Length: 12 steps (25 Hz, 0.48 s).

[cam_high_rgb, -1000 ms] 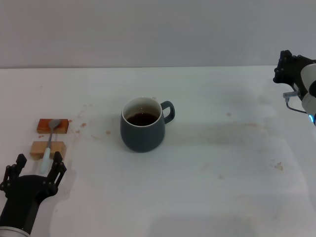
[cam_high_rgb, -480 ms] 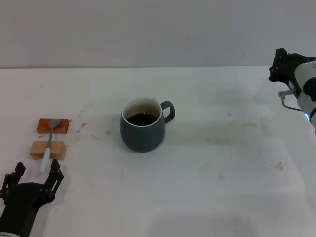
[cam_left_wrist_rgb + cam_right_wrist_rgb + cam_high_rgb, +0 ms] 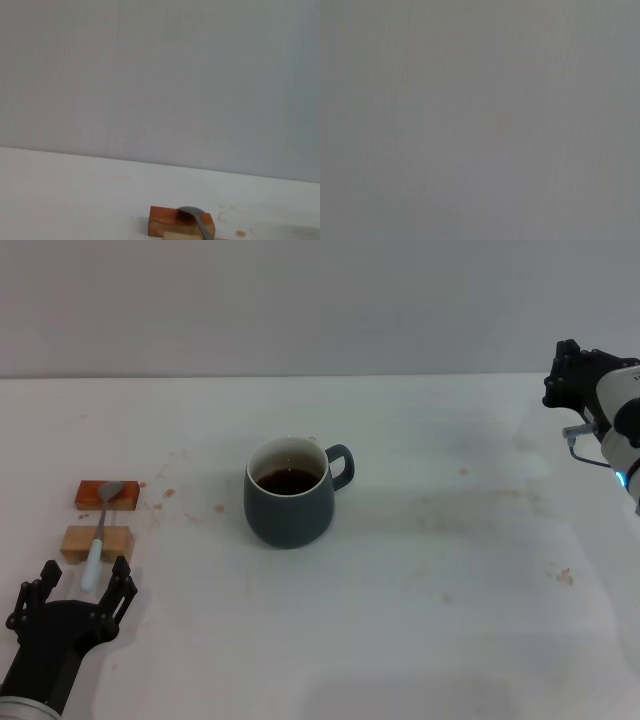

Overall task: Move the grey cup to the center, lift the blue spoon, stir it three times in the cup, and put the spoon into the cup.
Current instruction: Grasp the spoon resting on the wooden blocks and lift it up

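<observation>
Standing near the middle of the desk, the grey cup appears already placed. The blue spoon is not yet lifted; it lies across two blocks, just beyond the left gripper, whose fingers are spread. The right gripper is parked far right; its fingers' state cannot be told.

One cup stands near the middle of the table, and one spoon lies near the table's left edge. The spoon rests across two blocks, a reddish-brown one farther from the front edge and a tan one nearer it. Two grippers are in view: the left at the front left corner, the right at the far right edge.
</observation>
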### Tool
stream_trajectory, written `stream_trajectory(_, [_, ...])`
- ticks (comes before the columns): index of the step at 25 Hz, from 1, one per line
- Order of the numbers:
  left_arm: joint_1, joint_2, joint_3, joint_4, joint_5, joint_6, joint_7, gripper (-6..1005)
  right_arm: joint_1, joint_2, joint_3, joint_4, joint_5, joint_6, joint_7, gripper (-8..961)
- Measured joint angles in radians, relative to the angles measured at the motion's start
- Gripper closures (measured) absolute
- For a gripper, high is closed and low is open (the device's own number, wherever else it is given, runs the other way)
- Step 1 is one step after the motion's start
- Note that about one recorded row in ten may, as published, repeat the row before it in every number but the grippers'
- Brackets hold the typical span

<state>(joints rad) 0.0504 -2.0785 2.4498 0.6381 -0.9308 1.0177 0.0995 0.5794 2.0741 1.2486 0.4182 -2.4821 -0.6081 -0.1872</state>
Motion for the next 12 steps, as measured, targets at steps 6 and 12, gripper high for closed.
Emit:
stream_trajectory(6, [-0.004,0.000,0.000,-0.005,0.000,-0.009,-0.005,158,-0.014,-0.001,0.000,0.025,0.000,0.011,0.000,924])
stream_trajectory(12, [-0.012,0.000,0.000,-0.005,-0.004,-0.027,-0.006,194,-0.018,-0.001,-0.002,0.029,0.000,0.012,0.000,924])
